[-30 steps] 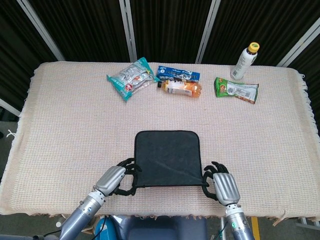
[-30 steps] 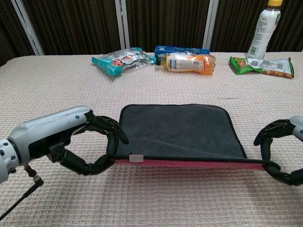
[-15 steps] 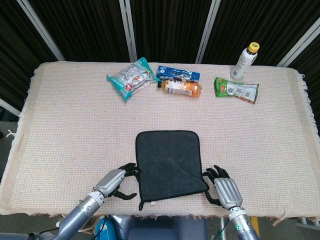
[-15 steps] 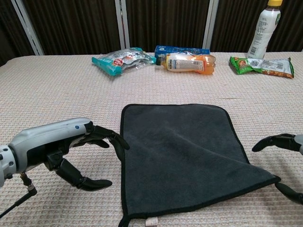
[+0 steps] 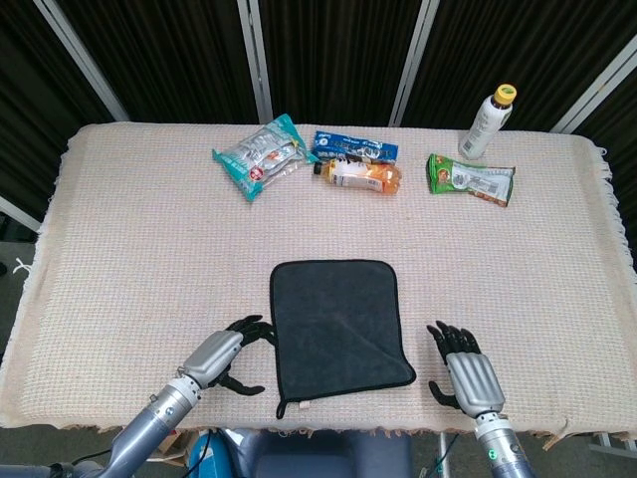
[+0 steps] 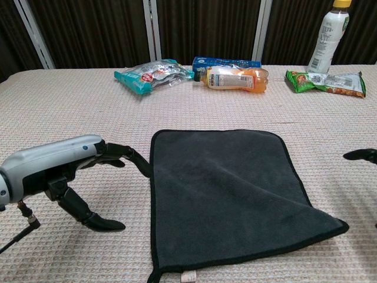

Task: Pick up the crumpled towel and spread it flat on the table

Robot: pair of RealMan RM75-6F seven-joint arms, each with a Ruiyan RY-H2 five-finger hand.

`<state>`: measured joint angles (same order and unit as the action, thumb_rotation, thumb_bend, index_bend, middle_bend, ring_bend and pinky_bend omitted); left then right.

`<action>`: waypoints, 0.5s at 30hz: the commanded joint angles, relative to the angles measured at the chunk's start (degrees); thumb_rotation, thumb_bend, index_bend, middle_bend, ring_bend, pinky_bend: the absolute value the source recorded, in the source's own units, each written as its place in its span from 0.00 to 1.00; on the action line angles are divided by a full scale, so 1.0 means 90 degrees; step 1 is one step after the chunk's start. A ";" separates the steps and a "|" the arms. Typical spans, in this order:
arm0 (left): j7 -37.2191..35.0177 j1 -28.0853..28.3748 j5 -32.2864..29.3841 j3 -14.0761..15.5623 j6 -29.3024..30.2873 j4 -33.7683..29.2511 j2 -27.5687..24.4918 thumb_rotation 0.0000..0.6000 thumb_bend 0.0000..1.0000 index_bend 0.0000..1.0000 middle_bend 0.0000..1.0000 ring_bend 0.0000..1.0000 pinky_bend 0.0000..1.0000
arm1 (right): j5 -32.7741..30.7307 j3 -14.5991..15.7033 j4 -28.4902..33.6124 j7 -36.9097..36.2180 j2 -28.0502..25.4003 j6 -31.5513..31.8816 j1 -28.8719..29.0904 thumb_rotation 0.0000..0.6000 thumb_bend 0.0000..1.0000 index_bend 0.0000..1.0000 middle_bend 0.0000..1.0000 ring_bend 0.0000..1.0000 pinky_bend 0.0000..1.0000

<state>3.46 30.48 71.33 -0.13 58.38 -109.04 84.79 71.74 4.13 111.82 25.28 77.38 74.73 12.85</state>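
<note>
From our head view, the towel (image 5: 338, 324) lies flat near the table's (image 5: 119, 249) front edge, left hand (image 5: 221, 355) and right hand (image 5: 468, 371) splayed empty either side. Chest view: left fingers (image 6: 126, 154) just beside the towel's left hem, holding nothing.

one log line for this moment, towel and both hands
towel: flat on table, near right corner slightly lifted | left hand: open, beside towel | right hand: open, apart from towel
</note>
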 commanded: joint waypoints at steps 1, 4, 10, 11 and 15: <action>0.0275 0.0019 0.0100 -0.0086 0.0151 0.0159 -0.0047 1.00 0.16 0.29 0.16 0.05 0.09 | 0.0226 -0.0041 -0.0128 -0.0283 -0.0195 0.0193 -0.0124 1.00 0.35 0.00 0.00 0.00 0.01; 0.0573 0.0079 0.0147 -0.0211 0.0259 0.0328 -0.0041 1.00 0.16 0.29 0.16 0.05 0.09 | 0.0407 -0.0037 -0.0259 -0.0568 -0.0306 0.0312 -0.0221 1.00 0.35 0.00 0.00 0.00 0.01; 0.1331 0.0230 0.0244 -0.0402 0.0447 0.0801 0.0061 1.00 0.16 0.28 0.17 0.05 0.09 | 0.0570 -0.0106 -0.0527 -0.0886 -0.0449 0.0372 -0.0286 1.00 0.35 0.00 0.00 0.00 0.01; 0.1383 0.0242 0.0251 -0.0422 0.0467 0.0849 0.0083 1.00 0.16 0.28 0.17 0.05 0.09 | 0.0578 -0.0128 -0.0550 -0.0910 -0.0457 0.0381 -0.0287 1.00 0.35 0.00 0.00 0.00 0.01; 0.1381 0.0306 0.0246 -0.0379 0.0291 0.0847 0.0068 1.00 0.13 0.32 0.17 0.05 0.09 | 0.0600 -0.0234 -0.0601 -0.1068 -0.0509 0.0379 -0.0280 1.00 0.35 0.00 0.00 0.00 0.01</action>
<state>16.20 32.93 73.46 -3.82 61.82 -100.99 85.57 77.09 2.26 106.54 15.94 72.94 78.17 10.31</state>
